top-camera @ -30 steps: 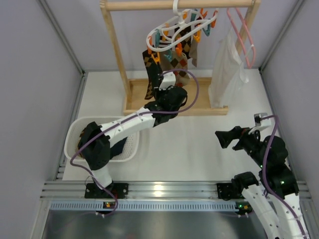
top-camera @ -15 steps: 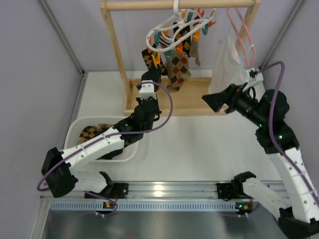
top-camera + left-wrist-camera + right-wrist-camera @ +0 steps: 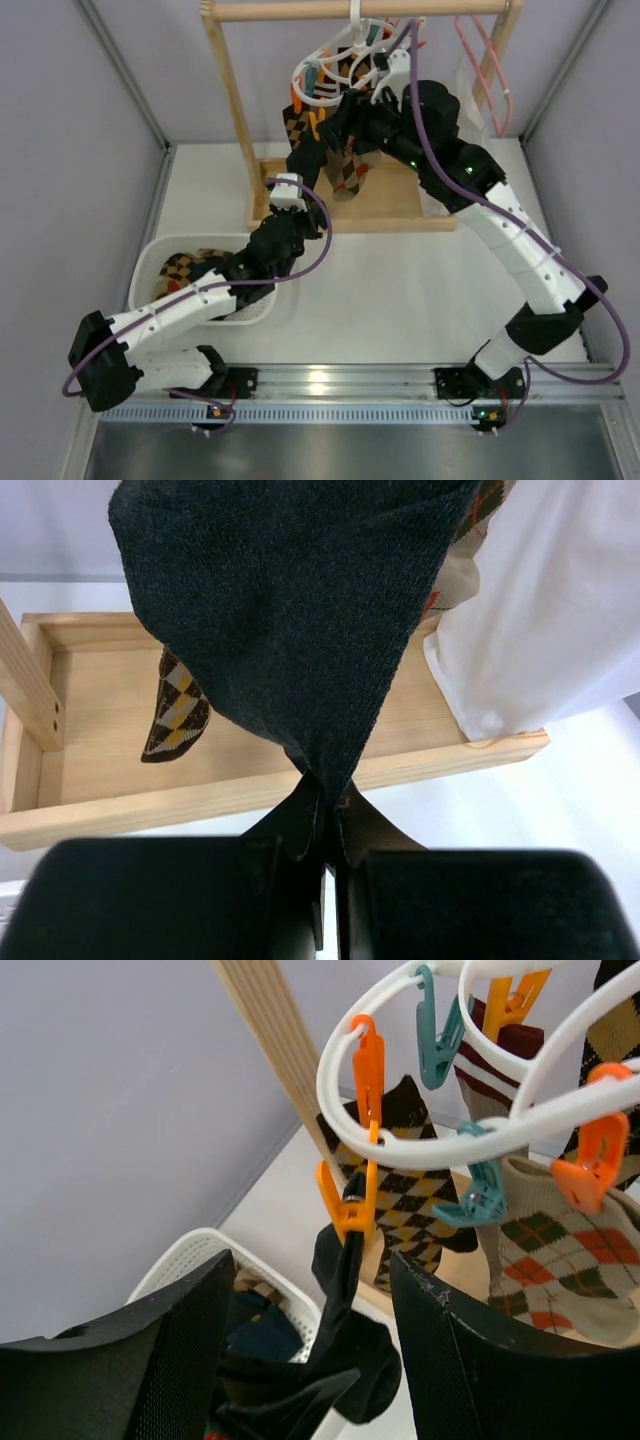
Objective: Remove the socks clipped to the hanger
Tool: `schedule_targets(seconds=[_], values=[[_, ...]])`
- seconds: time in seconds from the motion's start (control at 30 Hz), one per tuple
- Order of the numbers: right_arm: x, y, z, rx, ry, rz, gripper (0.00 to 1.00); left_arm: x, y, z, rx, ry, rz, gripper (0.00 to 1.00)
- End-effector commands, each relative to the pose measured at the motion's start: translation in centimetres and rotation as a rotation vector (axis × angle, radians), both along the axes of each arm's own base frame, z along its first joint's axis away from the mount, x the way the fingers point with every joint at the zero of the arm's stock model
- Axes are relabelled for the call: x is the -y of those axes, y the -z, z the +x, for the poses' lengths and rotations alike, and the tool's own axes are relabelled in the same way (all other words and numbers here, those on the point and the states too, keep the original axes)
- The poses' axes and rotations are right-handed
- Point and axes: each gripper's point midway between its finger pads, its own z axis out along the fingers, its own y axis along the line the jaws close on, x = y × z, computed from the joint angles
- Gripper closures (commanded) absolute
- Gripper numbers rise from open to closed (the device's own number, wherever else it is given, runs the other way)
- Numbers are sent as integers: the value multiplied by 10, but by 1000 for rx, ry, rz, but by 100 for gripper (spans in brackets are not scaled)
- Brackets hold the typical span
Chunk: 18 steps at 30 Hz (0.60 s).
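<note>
The white ring hanger (image 3: 330, 60) hangs from the wooden rail and carries orange and teal clips, also in the right wrist view (image 3: 400, 1150). Argyle socks hang from it: brown-yellow (image 3: 405, 1205) and tan-orange (image 3: 560, 1260). A dark sock (image 3: 290, 610) hangs from an orange clip (image 3: 348, 1210). My left gripper (image 3: 325, 795) is shut on the dark sock's lower end and reaches up under the hanger (image 3: 302, 160). My right gripper (image 3: 310, 1270) is open. Its fingers stand either side of the dark sock, just below that orange clip, and it is at the hanger in the top view (image 3: 338, 115).
A white basket (image 3: 150, 270) at the near left holds several socks. The wooden rack has a post (image 3: 235, 100) and a tray-like base (image 3: 90, 810). A white garment (image 3: 560, 610) and a pink hanger (image 3: 490, 70) hang to the right of the ring hanger.
My right arm has swung from the near right up and left to the hanger. My left gripper has stayed on the hanging dark sock while its arm shifted.
</note>
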Motion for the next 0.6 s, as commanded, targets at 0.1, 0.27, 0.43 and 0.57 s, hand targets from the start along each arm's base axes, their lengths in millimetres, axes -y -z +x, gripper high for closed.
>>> schedule_targets(seconds=[0.1,0.27,0.43,0.57], values=[[-17,7,30,37,73,-97,39,4,-27,-6,63,43,-96,100],[-26,21,51,48,108,-132,41,3,-27,-7,65,45,-93,100],[-35,20,62,73,115,-119,46,4,-28,-8,64,52,-100,100],[-40,12,66,91,113,-86,47,3,-27,-8,63,52,-103,100]])
